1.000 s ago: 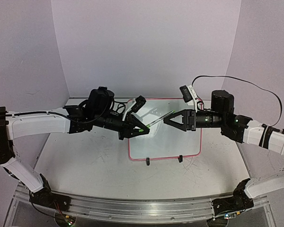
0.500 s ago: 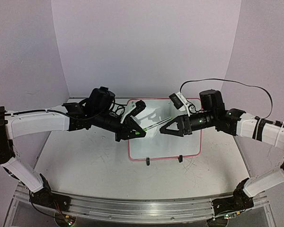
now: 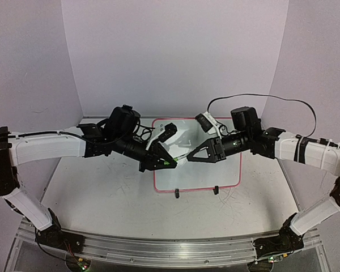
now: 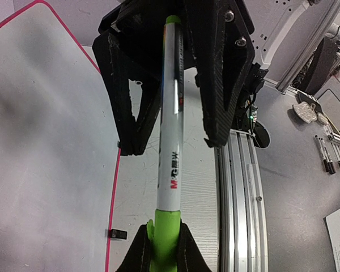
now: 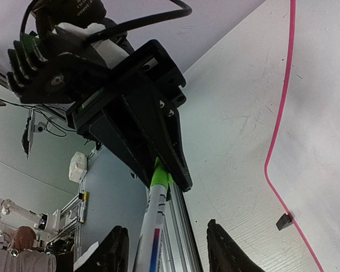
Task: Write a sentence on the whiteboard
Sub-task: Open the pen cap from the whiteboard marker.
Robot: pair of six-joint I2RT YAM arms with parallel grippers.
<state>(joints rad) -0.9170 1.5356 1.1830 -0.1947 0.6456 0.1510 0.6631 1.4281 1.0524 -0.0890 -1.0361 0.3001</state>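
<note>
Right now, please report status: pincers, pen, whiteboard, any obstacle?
Left pincer shut on green-ended white marker. Right pincer open around its barrel. Pink-framed white board shows no writing; no obstacle seen.

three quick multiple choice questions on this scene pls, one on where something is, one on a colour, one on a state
1. Where is the marker?
A. lying flat on the board
B. held in the air over the whiteboard
C. out of sight

2. What colour is the whiteboard's frame?
A. blue
B. pink
C. black

3. How is the right gripper?
A. open, jaws either side of the marker
B. shut on the marker
C. out of view

Answers:
1 B: the left gripper is shut on the marker's green end, above the board.
2 B: a thin pink line edges the board.
3 A: the right wrist view shows a gap between each jaw and the barrel.
</note>
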